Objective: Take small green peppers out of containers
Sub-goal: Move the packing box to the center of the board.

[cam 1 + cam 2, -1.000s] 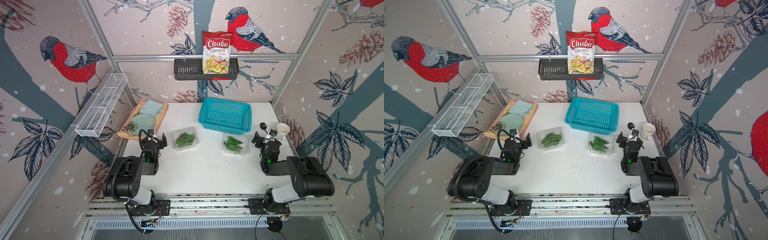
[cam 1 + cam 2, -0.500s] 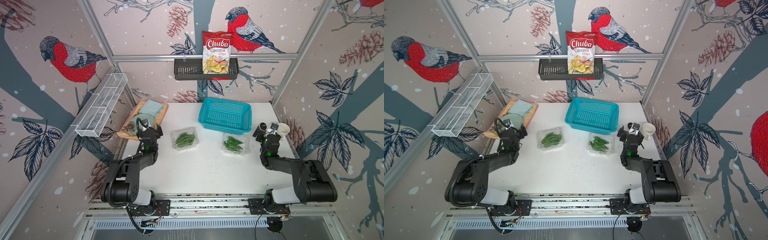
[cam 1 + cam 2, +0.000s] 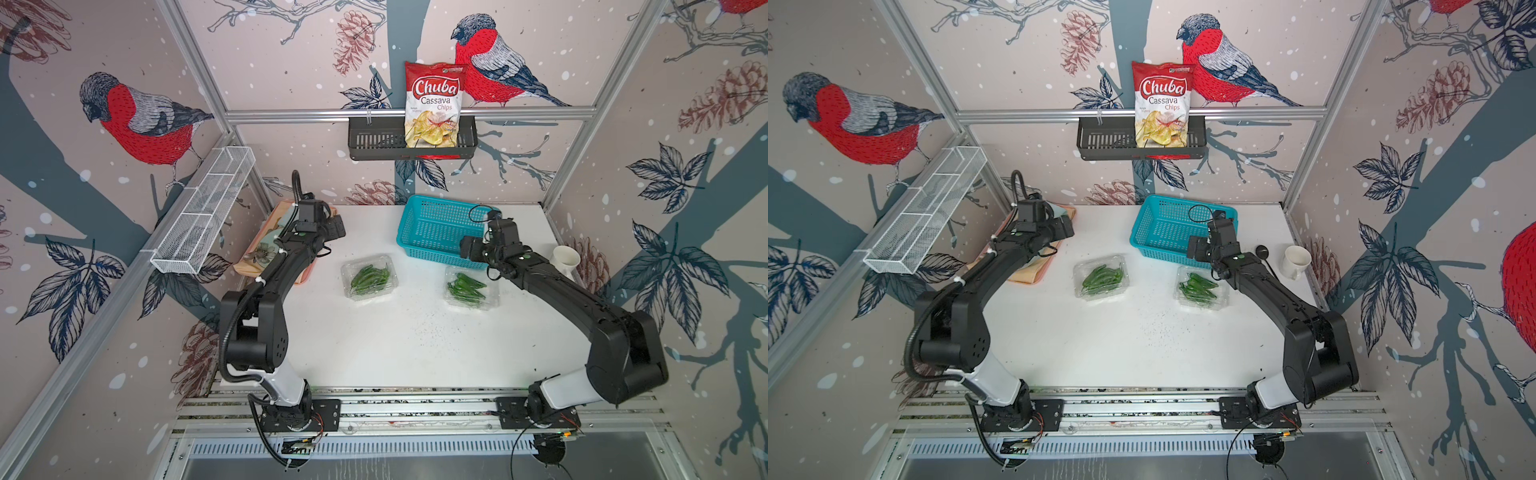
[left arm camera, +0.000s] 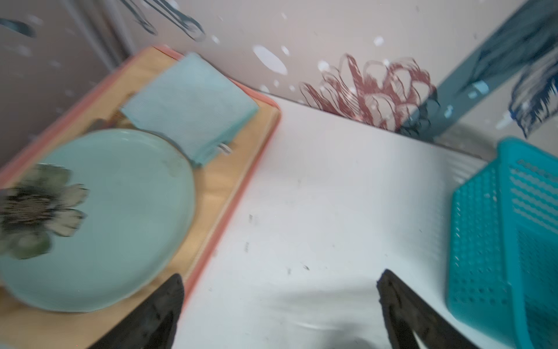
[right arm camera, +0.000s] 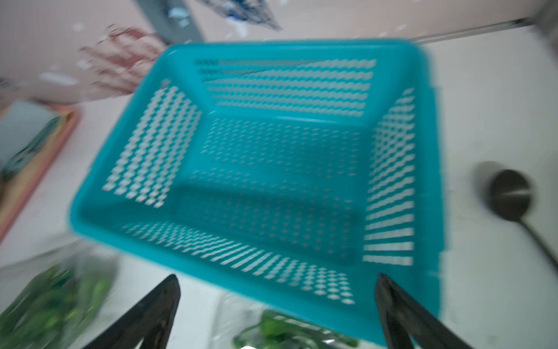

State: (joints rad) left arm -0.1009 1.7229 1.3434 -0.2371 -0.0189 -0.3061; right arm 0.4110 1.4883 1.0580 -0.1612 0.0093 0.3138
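Two clear plastic containers lie on the white table, and small green peppers show through each. In both top views the left container (image 3: 369, 277) (image 3: 1100, 276) sits mid-table and the right container (image 3: 469, 287) (image 3: 1200, 287) lies just in front of the turquoise basket. My left gripper (image 3: 336, 226) (image 4: 280, 275) is open and empty above the table beside the wooden tray, behind and left of the left container. My right gripper (image 3: 467, 249) (image 5: 276, 276) is open and empty over the basket's front wall, above the right container's far edge. Blurred peppers (image 5: 287, 331) show between its fingers.
The turquoise basket (image 3: 436, 224) (image 5: 283, 81) holds nothing. A wooden tray (image 4: 229, 181) at the left carries a pale green plate (image 4: 120, 211) and a folded blue cloth (image 4: 190, 105). A white cup (image 3: 565, 259) and black scoop (image 3: 1261, 251) stand at the right. A black rack (image 3: 374, 143) hangs on the back wall.
Both arms have stretched out from a folded pose near the front. The left gripper moved back beside the tray, the right one back over the basket's front. Both stayed open.
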